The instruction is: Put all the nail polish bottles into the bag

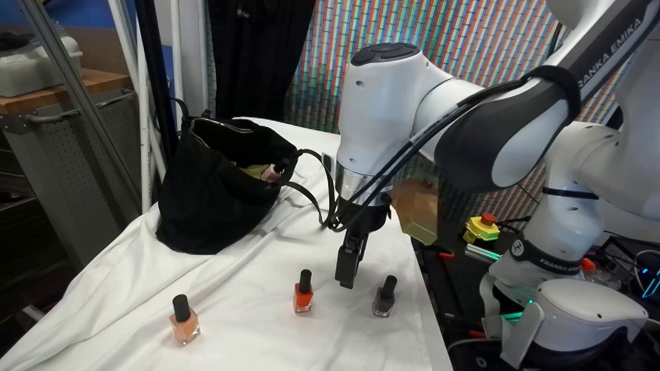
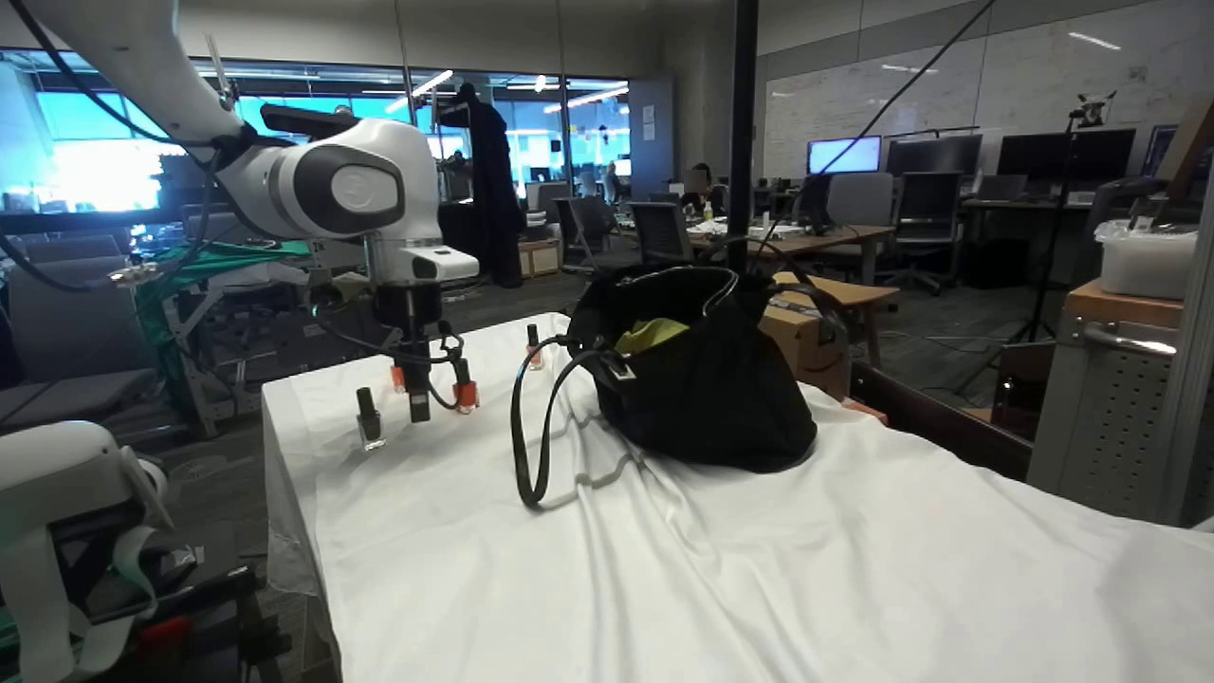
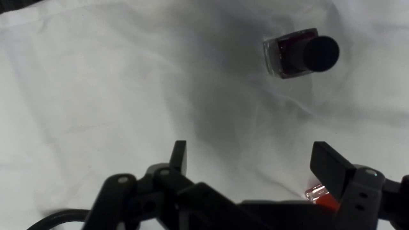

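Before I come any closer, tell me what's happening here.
A robot arm has its gripper open over the white cloth, holding nothing. A dark bottle and a red bottle stand near it; a peach bottle stands farther off, and an orange bottle shows, partly hidden behind the gripper, in an exterior view. One pale pink bottle is already inside the black bag.

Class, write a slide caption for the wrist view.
Open gripper over white cloth, with a dark nail polish bottle at upper right and a red-orange bottle partly hidden at lower right.
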